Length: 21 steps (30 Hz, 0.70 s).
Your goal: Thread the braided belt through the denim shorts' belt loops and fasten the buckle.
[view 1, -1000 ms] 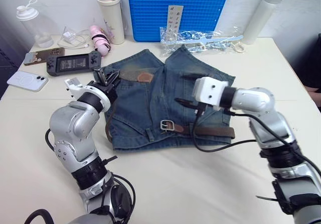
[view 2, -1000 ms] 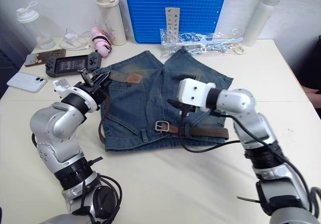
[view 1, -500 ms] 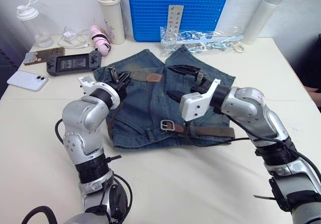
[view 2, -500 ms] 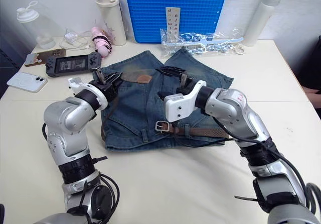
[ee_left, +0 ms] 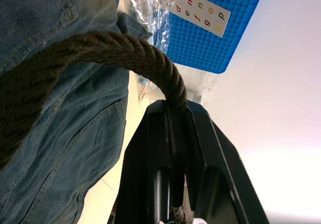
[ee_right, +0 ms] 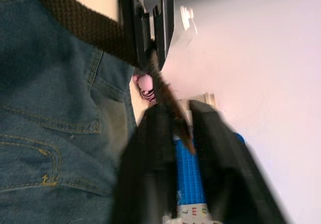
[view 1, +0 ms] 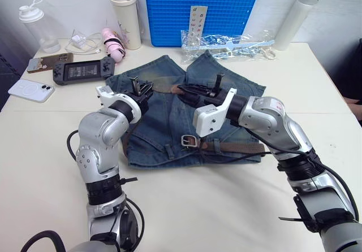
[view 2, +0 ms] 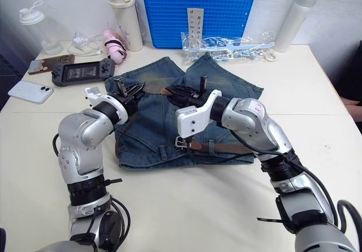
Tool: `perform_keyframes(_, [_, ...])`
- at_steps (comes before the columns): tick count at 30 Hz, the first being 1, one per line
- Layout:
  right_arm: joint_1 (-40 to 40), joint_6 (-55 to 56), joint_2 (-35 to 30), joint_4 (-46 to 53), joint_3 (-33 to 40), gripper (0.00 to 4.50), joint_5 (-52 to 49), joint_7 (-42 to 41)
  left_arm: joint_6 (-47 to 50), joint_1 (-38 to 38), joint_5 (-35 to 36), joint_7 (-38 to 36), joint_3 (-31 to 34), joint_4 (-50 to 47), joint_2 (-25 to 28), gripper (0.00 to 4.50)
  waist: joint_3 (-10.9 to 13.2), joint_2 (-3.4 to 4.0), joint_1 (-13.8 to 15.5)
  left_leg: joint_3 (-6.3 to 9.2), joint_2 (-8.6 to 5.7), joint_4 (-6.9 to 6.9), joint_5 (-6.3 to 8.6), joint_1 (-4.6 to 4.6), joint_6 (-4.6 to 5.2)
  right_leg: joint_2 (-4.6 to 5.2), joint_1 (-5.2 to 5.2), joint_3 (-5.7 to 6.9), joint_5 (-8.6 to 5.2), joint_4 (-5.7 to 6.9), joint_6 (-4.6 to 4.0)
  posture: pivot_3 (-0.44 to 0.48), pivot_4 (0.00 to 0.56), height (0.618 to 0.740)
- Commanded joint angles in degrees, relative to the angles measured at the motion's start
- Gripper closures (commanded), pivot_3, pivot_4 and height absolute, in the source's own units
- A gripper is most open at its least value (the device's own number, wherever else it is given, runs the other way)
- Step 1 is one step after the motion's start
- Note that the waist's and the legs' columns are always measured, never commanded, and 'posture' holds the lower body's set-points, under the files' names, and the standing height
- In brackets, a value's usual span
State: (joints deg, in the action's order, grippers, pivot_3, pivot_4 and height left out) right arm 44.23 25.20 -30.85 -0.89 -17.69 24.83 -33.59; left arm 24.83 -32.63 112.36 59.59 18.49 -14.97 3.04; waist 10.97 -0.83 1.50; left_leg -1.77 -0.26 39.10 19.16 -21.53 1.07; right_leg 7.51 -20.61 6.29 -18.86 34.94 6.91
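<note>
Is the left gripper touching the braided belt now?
Touching. In the left wrist view, the braided belt runs down between the left gripper fingers, pinched there.

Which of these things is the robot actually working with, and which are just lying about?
In use: belt, buckle, shorts, left gripper and right gripper, the left gripping the belt, the right closing on its tip.

Lying about: blue tray, white bottles, shaker, phones, game console, plastic bag.
</note>
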Motion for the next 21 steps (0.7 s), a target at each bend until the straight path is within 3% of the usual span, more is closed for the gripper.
perform_keyframes(1, [1.54, 2.25, -0.41, -2.5, 0.69, 4.4, 0.42, 1.5, 2.76, -0.17, 0.64, -2.52, -0.88, -2.06, 0.51, 4.5, 0.0, 0.0, -0.01, 0.01, 0.0, 0.0, 0.0, 0.0, 0.0, 0.0, 0.0, 0.0, 0.0, 0.0, 0.0, 0.0, 0.15, 0.689])
perform_keyframes(4, [1.9, 4.89, -1.43, -5.2, 1.31, 4.4, 0.62, 2.51, 6.59, -0.29, 0.64, -3.23, 0.62, -2.52, 0.13, 4.5, 0.0, 0.0, 0.0, 0.01, 0.0, 0.0, 0.0, -0.01, 0.0, 0.0, 0.0, 0.01, 0.0, -0.01, 0.0, 0.0, 0.15, 0.689])
perform_keyframes(13, [3.89, 24.1, -7.29, -14.1, 2.04, 4.5, 0.02, 7.54, 34.14, 0.22, 0.64, -12.22, 9.42, 6.22, 2.59, 0.65, 0.0, 0.0, -0.13, 0.05, 0.01, -0.01, -0.02, -0.03, 0.03, -0.02, 0.01, 0.03, 0.0, -0.01, 0.0, 0.0, 0.15, 0.689])
perform_keyframes(21, [4.11, 28.7, -8.42, -14.0, 3.1, 4.5, -2.19, 8.39, 47.73, -3.28, 0.64, -22.39, 11.96, 18.39, 5.07, 0.65, 0.0, 0.01, -0.09, 0.09, 0.0, 0.0, -0.02, -0.04, 0.02, -0.02, 0.0, 0.01, 0.0, 0.02, 0.0, 0.0, 0.15, 0.689])
